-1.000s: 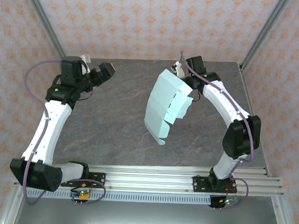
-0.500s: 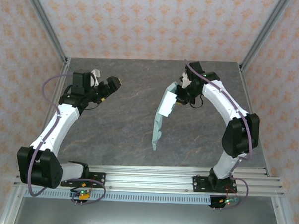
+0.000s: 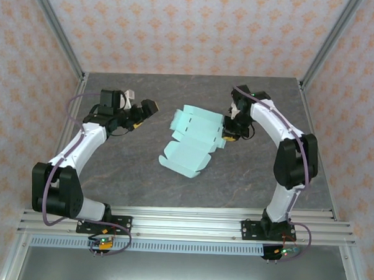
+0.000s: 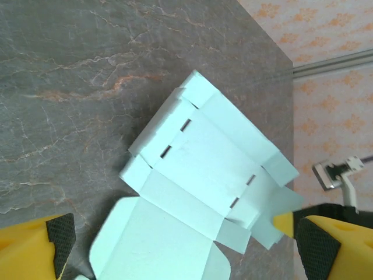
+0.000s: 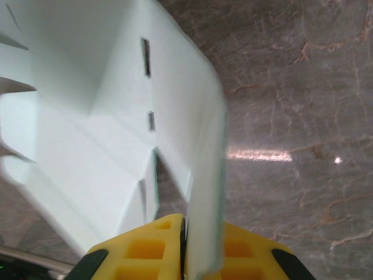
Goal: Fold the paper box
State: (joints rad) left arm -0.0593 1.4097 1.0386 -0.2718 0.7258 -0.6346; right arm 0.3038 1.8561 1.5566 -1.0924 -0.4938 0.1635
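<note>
1. I see the box (image 3: 192, 142) as an unfolded mint sheet near the middle of the bench (image 3: 123, 168), with its flaps spread and small slots along the creases.
2. My right tool (image 3: 228, 130) is clamped on the sheet's right edge. In the right wrist view the card runs down between the yellow fingers (image 5: 145, 245), which press against it on both sides.
3. That pinched edge is raised off the bench. The rest of the sheet slopes down toward the near left, where its rounded end panel seems to lie on the surface.
4. My left tool (image 3: 143, 107) hangs to the left of the sheet, apart from it and pointed its way, with its jaws wide apart. In the left wrist view its fingers (image 4: 23, 256) sit in the two bottom corners, and the sheet lies on the bench beyond them.
</note>
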